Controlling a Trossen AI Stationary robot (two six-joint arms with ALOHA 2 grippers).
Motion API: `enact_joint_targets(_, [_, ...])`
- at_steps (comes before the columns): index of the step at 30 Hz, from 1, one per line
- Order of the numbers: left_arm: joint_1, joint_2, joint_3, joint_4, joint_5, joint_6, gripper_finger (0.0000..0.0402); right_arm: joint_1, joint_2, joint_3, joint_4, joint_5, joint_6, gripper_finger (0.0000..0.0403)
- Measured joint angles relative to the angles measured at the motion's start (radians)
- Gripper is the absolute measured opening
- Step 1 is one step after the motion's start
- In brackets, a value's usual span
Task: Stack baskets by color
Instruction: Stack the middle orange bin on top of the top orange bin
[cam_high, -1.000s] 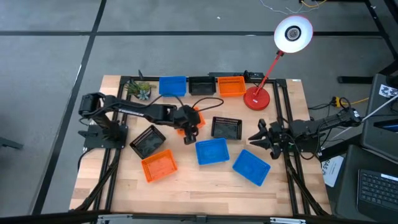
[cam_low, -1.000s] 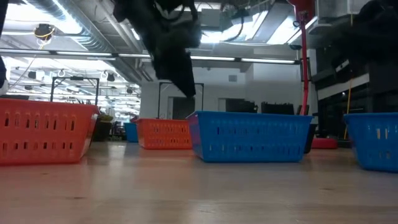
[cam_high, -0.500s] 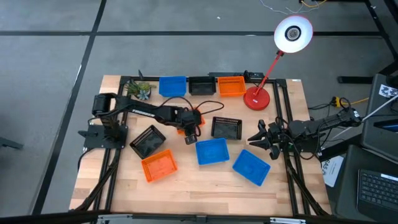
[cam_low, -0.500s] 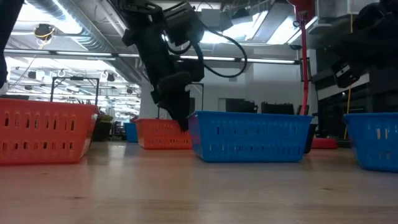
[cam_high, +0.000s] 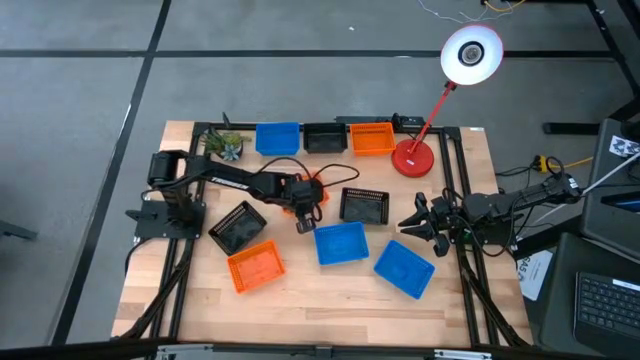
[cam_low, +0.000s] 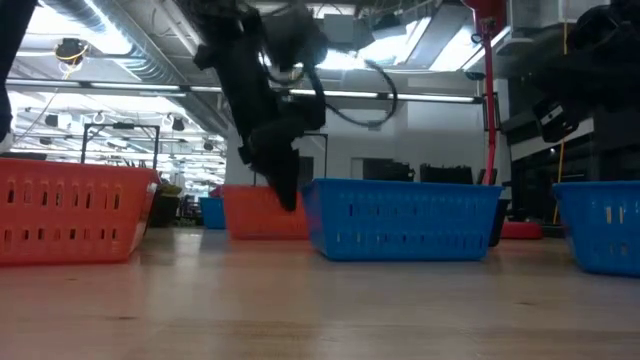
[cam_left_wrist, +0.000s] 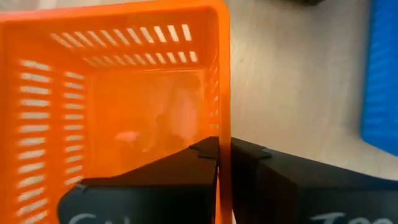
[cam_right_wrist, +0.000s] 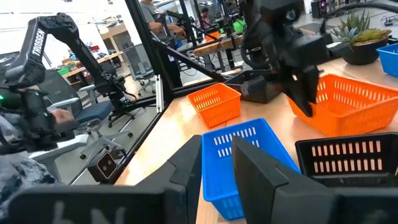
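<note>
My left gripper (cam_high: 305, 218) reaches over mid-table and is shut on an orange basket (cam_high: 316, 192), which is mostly hidden under it. Around it on the table stand a black basket (cam_high: 364, 205), two blue baskets (cam_high: 341, 243) (cam_high: 405, 268), another black one (cam_high: 238, 226) and another orange one (cam_high: 256, 266). At the far edge a blue (cam_high: 277, 138), a black (cam_high: 323, 137) and an orange basket (cam_high: 371, 138) stand in a row. My right gripper (cam_high: 413, 224) waits open at the right edge, holding nothing. My left gripper pinches one side wall of the orange basket at its rim (cam_left_wrist: 224, 118), the wall facing the table's near edge. One finger (cam_left_wrist: 186, 163) is inside the basket and the other (cam_left_wrist: 261, 163) outside. The fingers slant down from the table's left. The basket's base is on the table.
A red desk lamp (cam_high: 412, 157) stands at the far right and a small potted plant (cam_high: 226, 146) at the far left. Bare wood (cam_high: 320, 300) lies along the near edge. A black cable (cam_high: 335, 168) loops over the table beside the left arm.
My left gripper has come down onto the orange basket and tipped more steeply downward, and its fingers have taken hold of the basket's wall. In the low view the orange basket is now blurred.
</note>
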Motion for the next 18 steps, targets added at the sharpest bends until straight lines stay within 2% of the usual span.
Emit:
enact_joint_targets(5, [-0.022, -0.058, 0.122, -0.071, -0.007, 0.067, 0.0001, 0.0, -0.001, 0.0, -0.013, 0.0, 0.0, 0.0088])
enact_joint_targets(10, [-0.01, -0.065, 0.333, -0.068, -0.079, 0.298, 0.0001, 0.0, 0.006, 0.0, -0.019, 0.0, 0.001, 0.0088])
enact_joint_targets(13, [0.026, -0.038, 0.457, -0.029, -0.104, 0.451, 0.0001, 0.0, 0.006, 0.0, -0.019, 0.0, 0.001, 0.0088])
enact_joint_targets(18, [0.139, 0.057, 0.656, -0.057, -0.076, 0.645, 0.0, 0.0, 0.006, 0.0, -0.02, 0.001, 0.001, 0.0088])
